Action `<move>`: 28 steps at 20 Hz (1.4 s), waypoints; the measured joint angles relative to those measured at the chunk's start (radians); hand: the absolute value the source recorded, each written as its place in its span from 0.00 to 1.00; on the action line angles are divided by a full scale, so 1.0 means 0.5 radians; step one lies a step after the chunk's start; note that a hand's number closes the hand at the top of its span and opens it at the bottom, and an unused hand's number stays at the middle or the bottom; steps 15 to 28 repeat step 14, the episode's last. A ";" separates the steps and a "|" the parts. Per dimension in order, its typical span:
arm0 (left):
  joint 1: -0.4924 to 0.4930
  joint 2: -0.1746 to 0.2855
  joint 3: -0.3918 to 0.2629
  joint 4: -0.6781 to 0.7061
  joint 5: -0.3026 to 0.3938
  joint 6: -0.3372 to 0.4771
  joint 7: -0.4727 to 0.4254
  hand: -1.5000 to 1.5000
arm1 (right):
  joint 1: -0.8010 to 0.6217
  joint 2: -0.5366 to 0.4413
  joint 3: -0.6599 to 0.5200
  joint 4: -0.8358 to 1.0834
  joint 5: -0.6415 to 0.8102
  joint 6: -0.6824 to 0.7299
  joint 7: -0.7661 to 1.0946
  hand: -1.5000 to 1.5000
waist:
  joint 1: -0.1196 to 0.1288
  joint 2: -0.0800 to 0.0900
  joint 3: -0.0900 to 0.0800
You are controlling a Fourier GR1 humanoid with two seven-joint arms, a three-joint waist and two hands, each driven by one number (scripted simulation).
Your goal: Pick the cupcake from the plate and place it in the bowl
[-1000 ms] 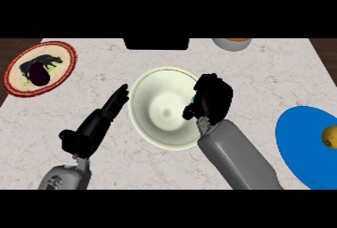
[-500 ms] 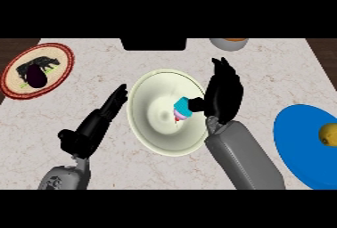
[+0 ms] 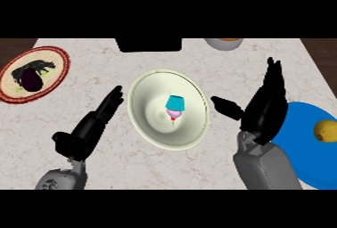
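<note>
The cupcake (image 3: 174, 107), with a blue wrapper and pink top, lies on its side in the middle of the cream bowl (image 3: 146, 129). My right hand (image 3: 265, 107) is open just right of the bowl, fingers straight and pointing away, thumb toward the rim, touching nothing. My left hand (image 3: 92, 127) rests open to the left of the bowl. The blue plate (image 3: 306, 156) lies at the right edge, partly behind my right forearm.
A lemon (image 3: 326, 131) sits on the blue plate. A red-rimmed plate (image 3: 60, 62) with an eggplant (image 3: 31, 80) is at the far left. A dark box (image 3: 149, 44) and an orange-filled cup (image 3: 223, 43) stand at the back edge.
My right hand was curled over the bowl; it opened, left the cupcake in the bowl and drew back to the right. The left hand stayed put.
</note>
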 measured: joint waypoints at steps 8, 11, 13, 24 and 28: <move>0.042 -0.003 -0.007 -0.031 -0.022 0.010 -0.011 0.50 | 0.864 -0.091 -0.045 -0.811 -0.127 -0.211 -0.148 0.00 | -0.022 -0.002 0.000; 0.033 -0.006 -0.004 -0.030 -0.018 0.002 -0.010 0.50 | 1.220 -0.179 -0.057 -1.063 -0.316 -0.314 -0.279 0.00 | -0.015 0.001 0.001; 0.032 0.013 0.022 0.010 -0.001 -0.026 -0.048 0.50 | 1.452 -0.247 -0.052 -1.191 -0.481 -0.379 -0.386 0.00 | -0.014 0.003 0.001; 0.031 -0.002 0.006 -0.015 -0.006 -0.014 -0.014 0.50 | 1.556 -0.294 -0.062 -1.255 -0.582 -0.407 -0.442 0.00 | -0.015 0.001 0.002; 0.031 -0.002 0.006 -0.015 -0.006 -0.014 -0.014 0.50 | 1.556 -0.294 -0.062 -1.255 -0.582 -0.407 -0.442 0.00 | -0.015 0.001 0.002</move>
